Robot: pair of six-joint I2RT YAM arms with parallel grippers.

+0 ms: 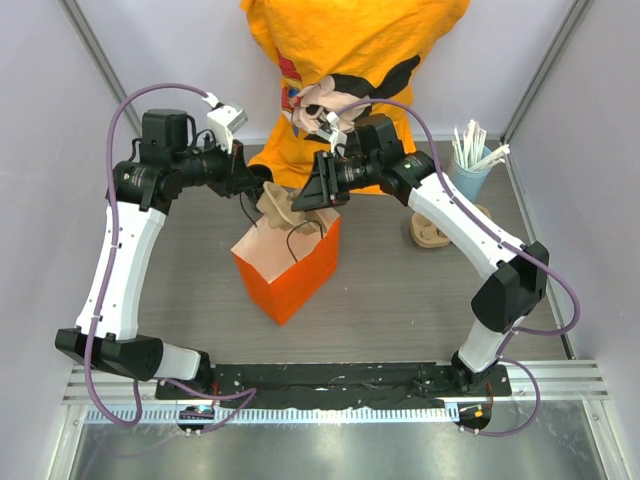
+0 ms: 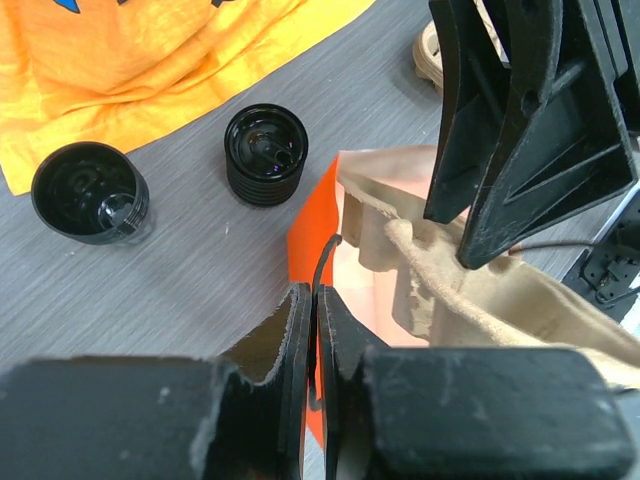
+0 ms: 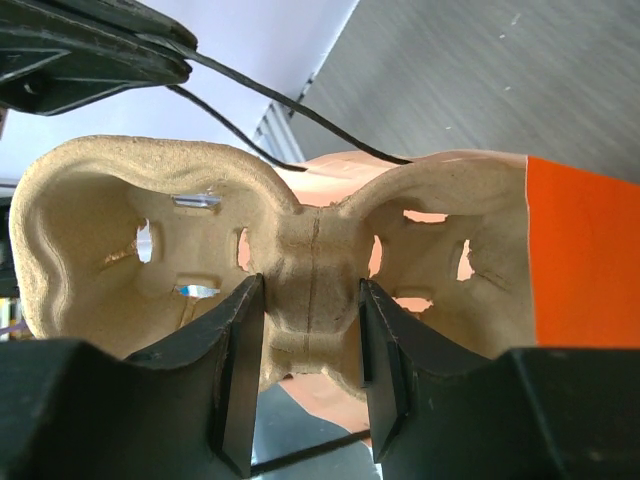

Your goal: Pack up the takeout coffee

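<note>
My left gripper (image 2: 312, 300) pinches the black cord handle of the orange paper bag (image 1: 285, 280) to keep its mouth open. My right gripper (image 3: 310, 300) clamps the pulp carrier (image 3: 100, 200) over it. The takeout coffee (image 2: 90, 192) stands outside on the table (image 2: 200, 280).

The small black disposable coffee cup (image 2: 90, 192) stands upright on the grey wood-grain table (image 2: 180, 300), its top open and its inside glossy, seen from above. It sits outside the orange paper bag (image 2: 305, 235), on the bag's far side, right at the edge of the crumpled orange cloth (image 2: 130, 60). A short ribbed black round stack (image 2: 265, 155) stands near it, apart.
</note>
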